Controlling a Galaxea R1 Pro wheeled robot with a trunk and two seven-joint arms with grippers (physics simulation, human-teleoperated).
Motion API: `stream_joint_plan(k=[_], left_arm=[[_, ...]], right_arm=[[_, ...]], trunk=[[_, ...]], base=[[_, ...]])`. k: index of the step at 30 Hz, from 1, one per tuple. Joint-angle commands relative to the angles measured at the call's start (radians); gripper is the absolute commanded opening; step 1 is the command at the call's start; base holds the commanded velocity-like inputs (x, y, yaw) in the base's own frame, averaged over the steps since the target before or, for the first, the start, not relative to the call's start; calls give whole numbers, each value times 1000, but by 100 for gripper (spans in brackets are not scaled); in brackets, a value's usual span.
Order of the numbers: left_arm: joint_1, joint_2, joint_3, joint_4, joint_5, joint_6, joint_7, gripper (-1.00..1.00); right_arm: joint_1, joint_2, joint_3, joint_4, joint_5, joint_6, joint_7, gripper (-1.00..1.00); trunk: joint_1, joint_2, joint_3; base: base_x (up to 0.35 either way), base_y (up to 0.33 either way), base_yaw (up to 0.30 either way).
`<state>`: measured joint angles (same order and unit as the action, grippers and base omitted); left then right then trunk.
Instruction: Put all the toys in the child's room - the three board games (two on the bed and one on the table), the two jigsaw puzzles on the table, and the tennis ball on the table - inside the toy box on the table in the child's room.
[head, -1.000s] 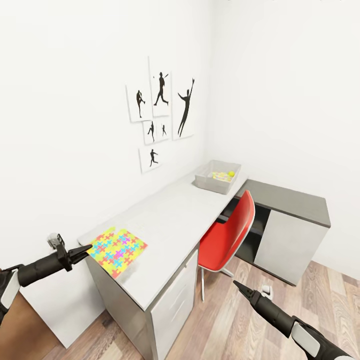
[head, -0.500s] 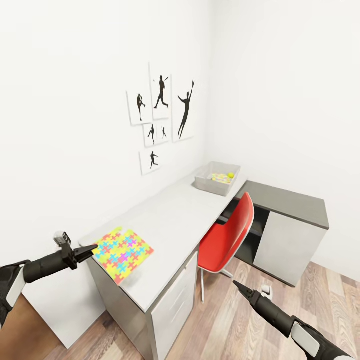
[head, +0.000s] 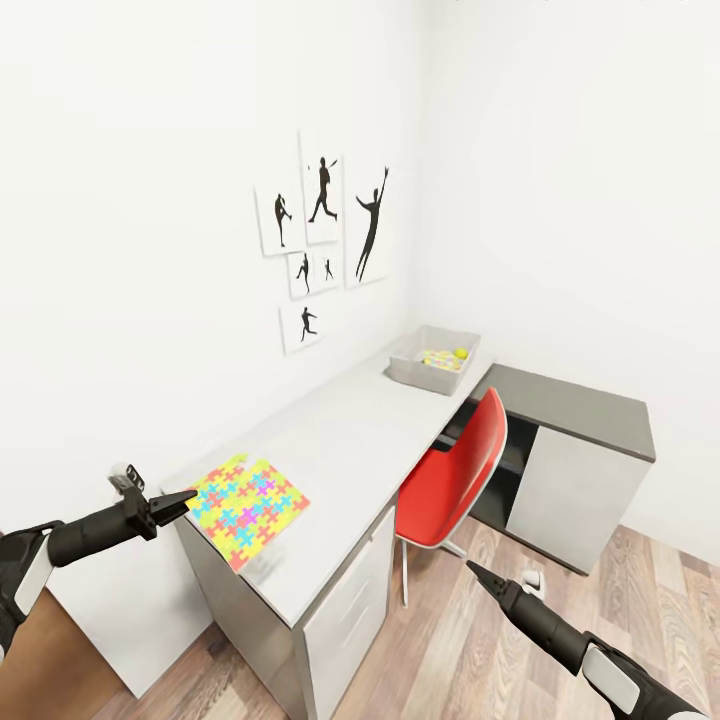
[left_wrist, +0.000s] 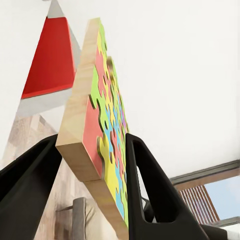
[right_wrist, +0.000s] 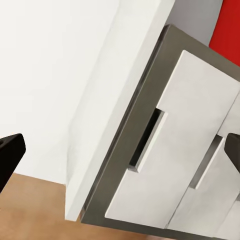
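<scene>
The left fingers (head: 183, 497) pinch the jigsaw puzzle (head: 248, 505) at the worktop's (head: 350, 440) near end; the right fingers (right_wrist: 10, 152) are spread; the toy box (head: 435, 359) sits at the worktop's far end.

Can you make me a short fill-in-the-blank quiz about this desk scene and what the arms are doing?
1. The left gripper has its jaws on the edge of the ____ puzzle.
2. The chair tucked under the table is ____.
3. The tennis ball lies inside the ____.
4. The right gripper holds ____.

Missing words: jigsaw; red; toy box; nothing
</scene>
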<state>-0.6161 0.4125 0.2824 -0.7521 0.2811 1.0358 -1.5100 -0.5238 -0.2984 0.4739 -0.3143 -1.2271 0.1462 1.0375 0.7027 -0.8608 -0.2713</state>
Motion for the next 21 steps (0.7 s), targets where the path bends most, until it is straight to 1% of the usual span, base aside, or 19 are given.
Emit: stream_joint_plan(k=[1, 6, 16, 21], left_arm=[[-1, 0, 0, 0, 0, 10, -4, -100], [-1, -3, 0, 0, -1, 10, -6, -100], [-1, 0, 0, 0, -1, 10, -6, -100], [-1, 0, 0, 0, -1, 10, -6, -100]], right_arm=[[-1, -1, 5, 0, -11, 10, 3, 100], [-1, -1, 5, 0, -12, 12, 2, 100], [-1, -2, 4, 1, -14, 12, 2, 100], [-1, -15, 3, 0, -14, 16, 2, 100]], trunk=[[-4, 6, 2], [-23, 41, 18], [-61, 111, 49], [-80, 146, 65]], base=[[0, 0, 0], [0, 0, 0], [0, 0, 0], [0, 0, 0]])
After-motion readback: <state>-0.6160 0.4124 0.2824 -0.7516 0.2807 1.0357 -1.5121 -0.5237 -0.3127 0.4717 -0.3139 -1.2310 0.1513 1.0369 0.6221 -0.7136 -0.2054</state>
